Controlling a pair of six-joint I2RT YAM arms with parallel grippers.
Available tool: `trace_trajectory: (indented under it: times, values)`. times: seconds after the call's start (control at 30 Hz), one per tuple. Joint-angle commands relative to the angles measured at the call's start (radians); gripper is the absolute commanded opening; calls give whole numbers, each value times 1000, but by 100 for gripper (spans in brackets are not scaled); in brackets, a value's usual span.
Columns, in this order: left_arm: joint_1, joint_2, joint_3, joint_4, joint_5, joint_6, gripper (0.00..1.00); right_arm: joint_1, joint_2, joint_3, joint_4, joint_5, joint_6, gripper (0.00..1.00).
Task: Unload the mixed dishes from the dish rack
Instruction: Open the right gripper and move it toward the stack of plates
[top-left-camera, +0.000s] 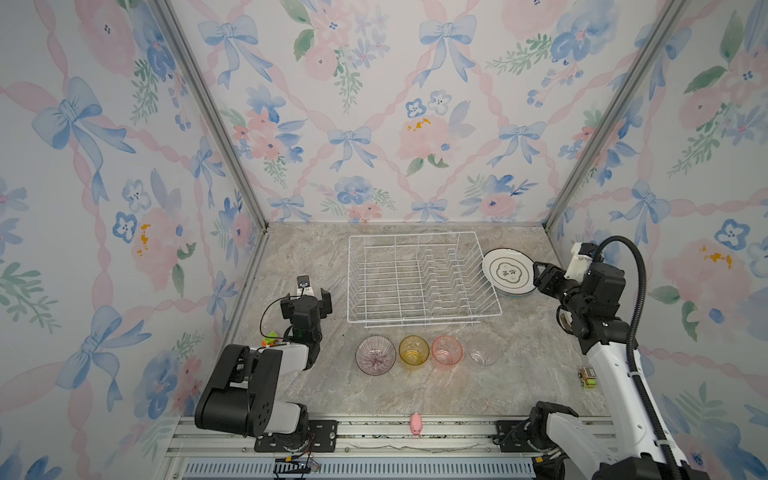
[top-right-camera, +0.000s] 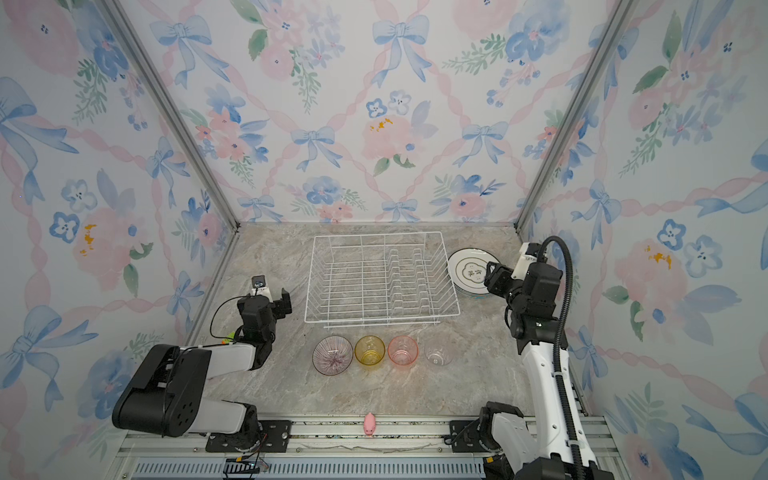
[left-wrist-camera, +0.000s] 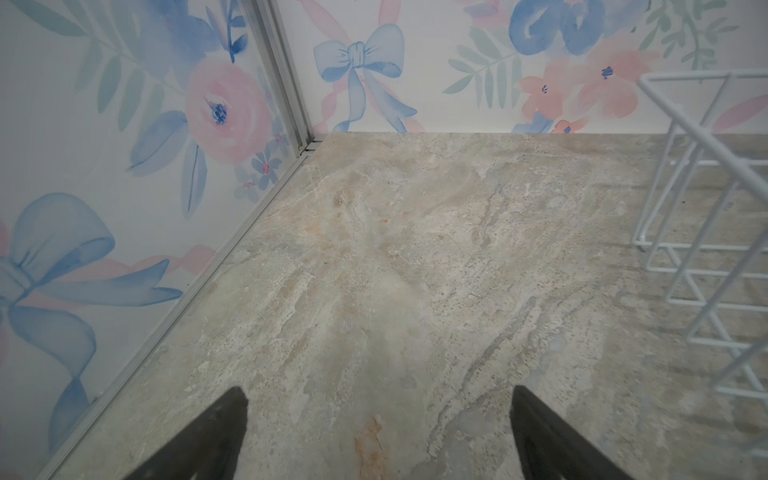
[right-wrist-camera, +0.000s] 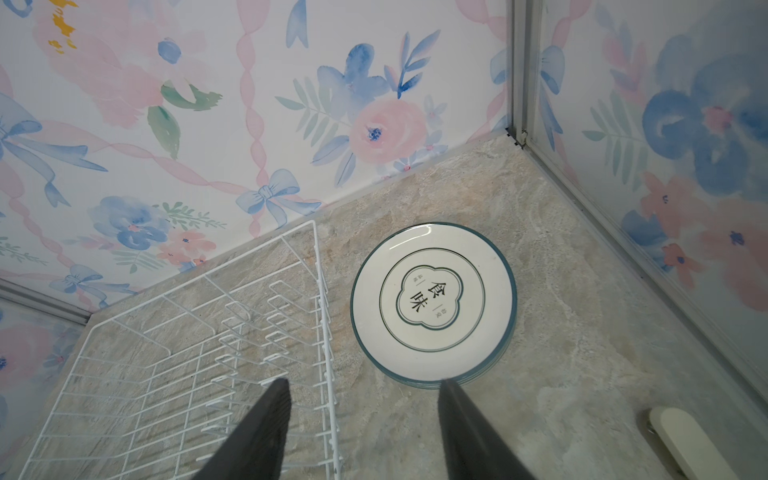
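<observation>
Where the plate stack (right-wrist-camera: 432, 303) lay beside the dish rack (right-wrist-camera: 322, 299), we found the right gripper (right-wrist-camera: 365, 382) parted well above and short of it, unladen; the left gripper (left-wrist-camera: 378, 390) stood wide.

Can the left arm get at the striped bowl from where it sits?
Probably yes: the bowl stands on open counter near the left gripper, which is open and empty, with nothing between them.

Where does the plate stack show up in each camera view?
In a top view: plate stack, right of the dish rack.
In a top view: same spot.
Left wrist: not in it.
Right wrist: mid-picture, beside the dish rack.
Shared landmark: dish rack, in all four.
</observation>
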Motion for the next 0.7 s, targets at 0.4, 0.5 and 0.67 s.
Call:
trace_trajectory:
  times: [0.4,0.5,0.67]
  values:
    - [2,72,-74,349,41,72,98,-9,-10,-158,176,107,7,60]
    - [33,131,-112,469,130,73,98,-9,1,-196,220,118,-5,61]
    - [6,142,-107,475,101,94,98,-3,10,-280,344,159,-17,62]
